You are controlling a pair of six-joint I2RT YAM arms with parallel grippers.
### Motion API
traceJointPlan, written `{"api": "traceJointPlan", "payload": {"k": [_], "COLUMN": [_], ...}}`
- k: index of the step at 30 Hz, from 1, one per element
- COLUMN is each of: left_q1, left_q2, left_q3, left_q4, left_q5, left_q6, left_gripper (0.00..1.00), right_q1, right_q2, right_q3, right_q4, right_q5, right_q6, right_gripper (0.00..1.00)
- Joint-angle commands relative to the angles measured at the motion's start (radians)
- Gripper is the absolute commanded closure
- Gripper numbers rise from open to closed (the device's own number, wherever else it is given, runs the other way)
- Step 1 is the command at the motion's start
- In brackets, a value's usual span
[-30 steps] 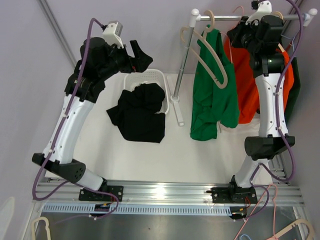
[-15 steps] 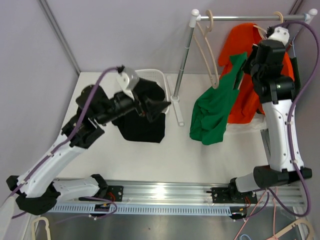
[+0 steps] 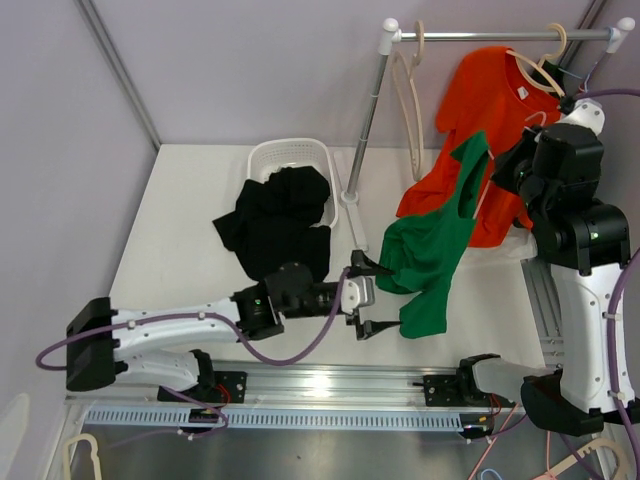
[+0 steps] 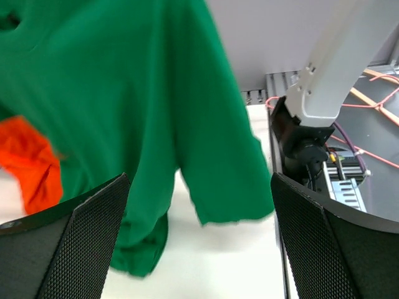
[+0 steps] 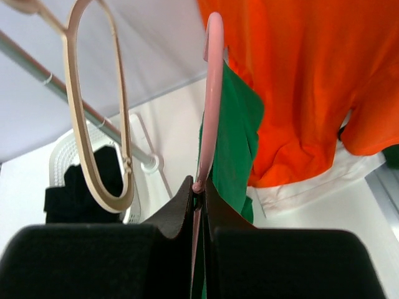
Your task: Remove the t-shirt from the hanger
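I count two arms, one rack, one white basket (image 3: 285, 148) and at least five hangers. One cream hanger (image 5: 127, 167) hangs bare on the rail (image 3: 480, 35). A second hanger carries the orange t-shirt (image 3: 490, 100) on the same rail. A third, the pink hanger (image 5: 214, 81), is off the rail and in my right gripper (image 5: 198, 187). There are two coloured shirts, the orange one and the green t-shirt (image 3: 430, 250). There is also a heap of black clothing (image 3: 280, 225) spilling from the basket onto the table (image 3: 200, 200); I cannot tell how many pieces are in it. The green t-shirt is the one I am after. It hangs from the pink hanger in the air in front of the orange shirt, with its lower part drooping toward the table near the foot of the rack post (image 3: 365, 140). My right arm stands tall at the right side, with its wrist up by the rail's right end. Its fingers are pinched tight on the pink hanger's thin bar. My left arm lies stretched low and nearly flat across the near part of the table, reaching right. The left gripper (image 3: 372, 298) has its jaws spread wide and empty, facing the green shirt's bottom edge. On the left wrist camera the green cloth fills the view just ahead of the two mesh-faced fingers (image 4: 75, 249). I cannot tell from the pictures whether the cloth touches them.
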Motion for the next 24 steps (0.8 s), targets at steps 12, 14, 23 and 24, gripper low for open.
{"api": "traceJointPlan", "payload": {"k": [12,14,23,24], "left_q1": [-0.062,-0.088,-0.145,-0.147], "left_q2": [0.272,0.292,0.318,0.314], "left_q3": [0.262,0.311,0.284,0.252], "left_q4": [0.188,0.171,0.159,0.167], "left_q5": [-0.062,-0.168,-0.328,-0.348], "left_q6": [-0.001,-0.006,0.043,0.04], "left_gripper": [0.25,0.42,0.25,0.19], "right_q1": [0.03,0.033,0.035,0.033], "right_q2": [0.005,0.008,0.038,0.041], "right_q3": [-0.052,-0.049,0.013,0.016], "right_q4": [0.052,0.056,0.05,0.05], "right_q5": [-0.073,-0.067,-0.042,-0.042], "right_q6": [0.034,0.034,0.008,0.006], "right_gripper": [1.0,1.0,1.0,1.0]}}
